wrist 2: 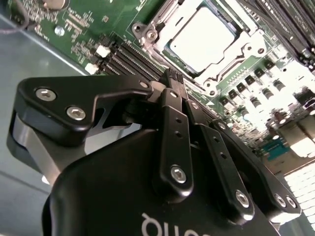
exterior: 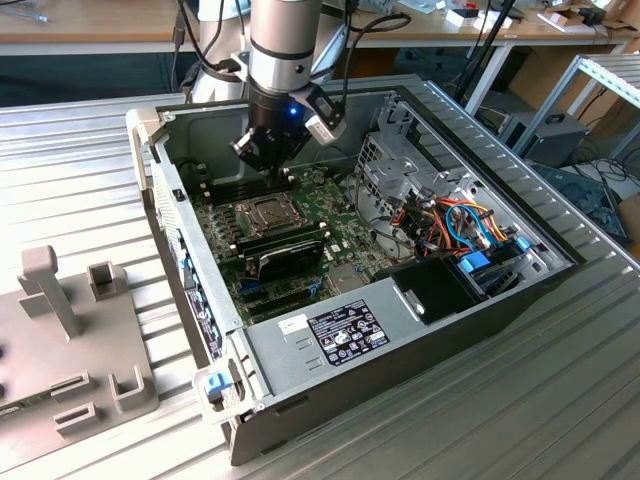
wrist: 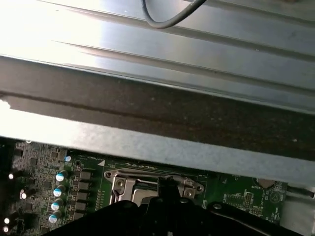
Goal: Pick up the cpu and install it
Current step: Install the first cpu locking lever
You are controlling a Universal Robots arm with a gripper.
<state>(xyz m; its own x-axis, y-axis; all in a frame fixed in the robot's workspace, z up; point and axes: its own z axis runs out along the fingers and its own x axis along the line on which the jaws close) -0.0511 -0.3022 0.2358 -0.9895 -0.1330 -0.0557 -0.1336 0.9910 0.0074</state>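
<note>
The cpu (wrist 2: 202,37), a small square chip with a pale metal top, lies flat inside the socket's metal frame (wrist 2: 147,30) on the green motherboard. In the exterior view the cpu (exterior: 266,211) sits in the socket in the middle of the board. My gripper (exterior: 273,172) hangs just above the board, a little behind the socket toward the case's rear wall. In the second wrist view the gripper (wrist 2: 171,76) has its black fingers pressed together with nothing between them. The first wrist view shows the socket frame (wrist: 120,183) under the fingers (wrist: 165,183).
A long black expansion card (exterior: 285,250) stands just in front of the socket. Memory slots (wrist 2: 135,56) run beside it. The drive cage and bundled cables (exterior: 450,225) fill the exterior view's right. The case walls (exterior: 190,280) enclose the board. A grey fixture (exterior: 60,330) stands outside on the left.
</note>
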